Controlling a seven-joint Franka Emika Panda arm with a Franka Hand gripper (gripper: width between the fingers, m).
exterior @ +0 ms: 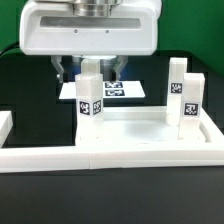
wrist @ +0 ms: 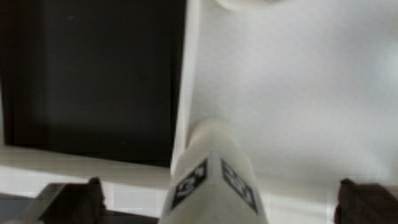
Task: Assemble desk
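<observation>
The white rimmed tabletop [exterior: 140, 128] lies flat inside the border rail. One tagged white leg block [exterior: 90, 97] stands upright at its corner on the exterior view's left. Two more leg blocks [exterior: 178, 88] [exterior: 192, 102] stand upright at the corner on the exterior view's right. My gripper [exterior: 90, 72] hangs over the left leg, open, with one finger on each side and not touching it. In the wrist view the leg [wrist: 214, 175] rises between my wide-apart fingers [wrist: 71, 202], with the tabletop [wrist: 302, 80] below. The gripper [wrist: 217, 205] holds nothing. A fourth leg shows behind the left leg.
The long white border rail [exterior: 100, 158] runs along the front and turns up at the exterior view's left [exterior: 5, 125]. The marker board [exterior: 125, 90] lies on the black table behind the tabletop, under the gripper body.
</observation>
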